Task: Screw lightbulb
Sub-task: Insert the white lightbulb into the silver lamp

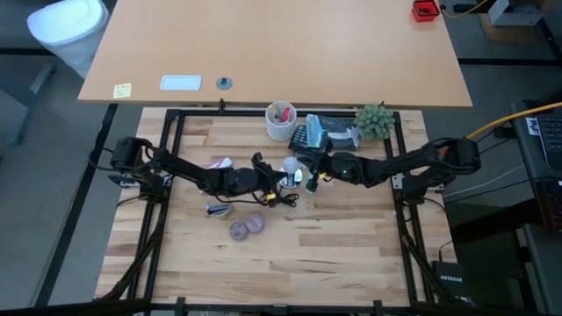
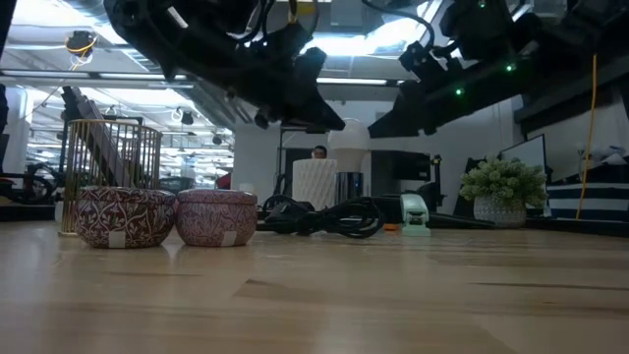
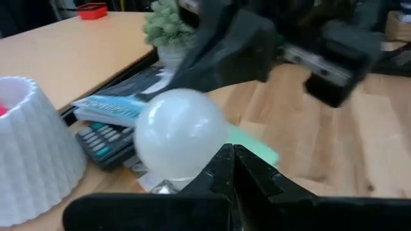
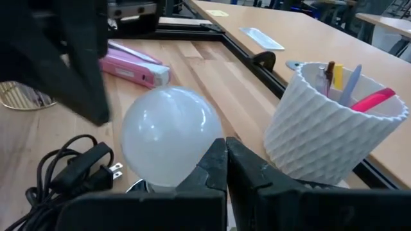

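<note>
From above, the bulb (image 1: 290, 165) sits mid-table (image 1: 351, 246), between both grippers — left gripper (image 1: 274, 178) at its 8 o'clock, right gripper (image 1: 309, 173) at its 2 o'clock, each clenched on nothing. Low view: bulb (image 2: 352, 131) hangs between the dark arms, above a cord (image 2: 329, 218). Left wrist: bulb (image 3: 180, 133) just beyond the pressed-together fingers (image 3: 257, 186). Right wrist: bulb (image 4: 170, 136) beside the cup (image 4: 327, 119).

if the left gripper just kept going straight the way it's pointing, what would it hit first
Most likely the lightbulb: it sits right ahead of the shut left gripper, with the right arm beyond it. How far apart they are is hard to judge.
</note>
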`<state>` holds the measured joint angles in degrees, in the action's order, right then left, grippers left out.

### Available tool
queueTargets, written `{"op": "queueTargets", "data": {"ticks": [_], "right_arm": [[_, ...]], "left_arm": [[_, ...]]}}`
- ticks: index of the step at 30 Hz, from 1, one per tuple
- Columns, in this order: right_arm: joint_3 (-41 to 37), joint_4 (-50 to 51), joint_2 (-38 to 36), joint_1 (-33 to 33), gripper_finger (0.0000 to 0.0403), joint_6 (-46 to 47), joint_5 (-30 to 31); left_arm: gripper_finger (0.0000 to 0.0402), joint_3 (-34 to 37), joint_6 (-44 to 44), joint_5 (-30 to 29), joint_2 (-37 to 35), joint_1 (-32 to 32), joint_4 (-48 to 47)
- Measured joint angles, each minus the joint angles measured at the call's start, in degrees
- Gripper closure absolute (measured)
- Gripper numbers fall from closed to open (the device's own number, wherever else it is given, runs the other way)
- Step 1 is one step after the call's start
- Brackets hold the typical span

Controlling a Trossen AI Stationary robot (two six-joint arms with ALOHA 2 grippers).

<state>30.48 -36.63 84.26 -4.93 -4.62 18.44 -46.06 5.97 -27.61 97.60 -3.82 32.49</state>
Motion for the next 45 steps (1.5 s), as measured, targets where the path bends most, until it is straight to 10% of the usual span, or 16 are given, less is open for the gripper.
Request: {"op": "queueTargets", "data": {"ticks": [22, 31, 45], "right_arm": [[0.00, 0.52, 0.16, -0.09, 0.0400, 1.62, -7.18], [-0.01, 0.79, 0.38, 0.18, 0.0400, 1.65, -20.79], [0.00, -0.07, -3.85, 0.09, 0.0400, 2.24, -17.96]], "left_arm": [[0.0402, 0.07, 0.05, -7.64, -0.09, 1.95, -2.87], [0.0401, 0.00, 1.47, -10.12, 0.02, 2.80, -4.53], [0.0401, 0.02, -3.29, -13.01, -2.10, 2.55, -4.48]]}}
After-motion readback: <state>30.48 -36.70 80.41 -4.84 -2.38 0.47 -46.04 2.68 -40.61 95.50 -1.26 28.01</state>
